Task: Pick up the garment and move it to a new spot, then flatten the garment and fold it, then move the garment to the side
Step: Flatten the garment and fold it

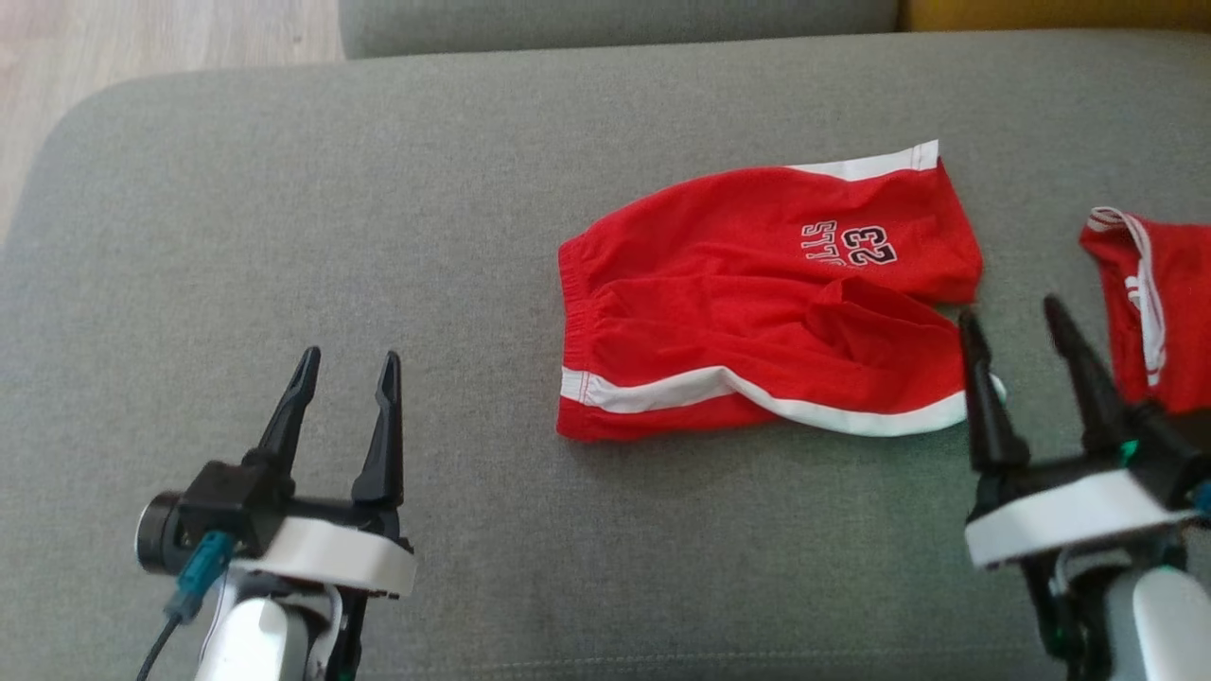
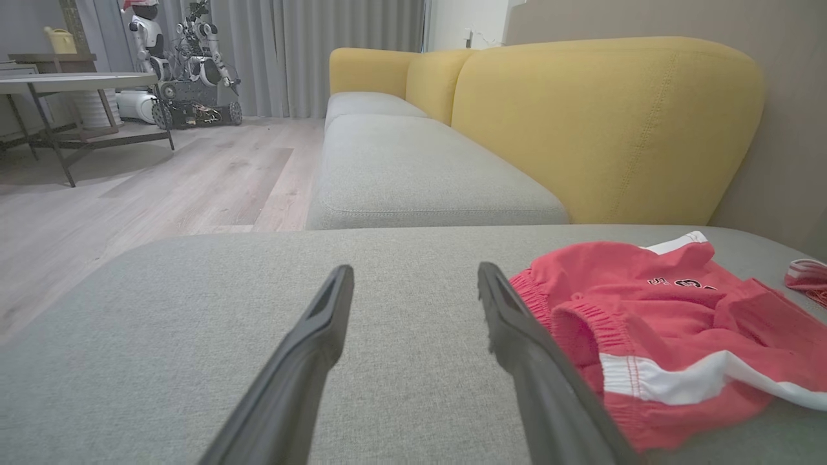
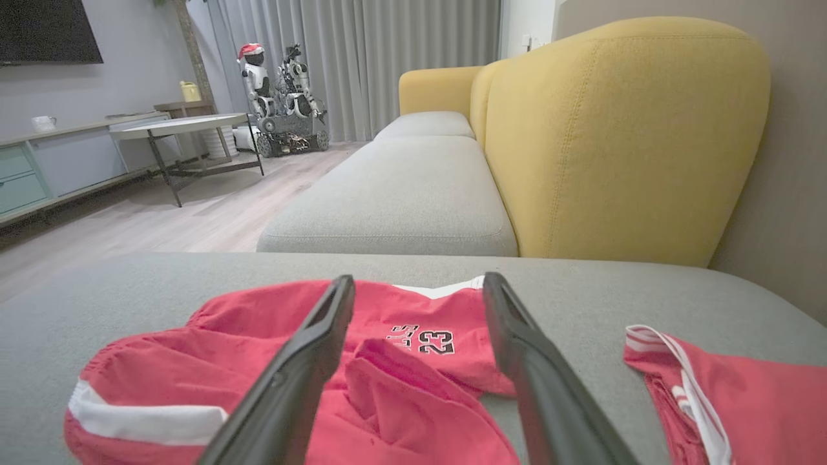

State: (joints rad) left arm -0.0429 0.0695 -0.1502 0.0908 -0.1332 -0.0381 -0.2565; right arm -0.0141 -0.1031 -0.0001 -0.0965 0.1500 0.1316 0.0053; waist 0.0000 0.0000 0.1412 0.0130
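Left gripper (image 1: 350,357): jaws apart, empty, fingers pointing forward, at lower left of head view. Left forearm (image 1: 251,643) pale, below it. Right gripper (image 1: 1009,312): jaws apart, nothing between them, fingers leaning slightly left. Right forearm (image 1: 1159,615) cut by the edge, pose unclear. Grippers well apart.

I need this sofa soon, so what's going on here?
A two-armed robot is working on red shorts on the grey sofa cushion. The shorts lie rumpled, partly folded over, with nothing gripping them. Both grippers are open: the right gripper is at the shorts' right edge, the left gripper apart over bare cushion. Another red garment lies further right.
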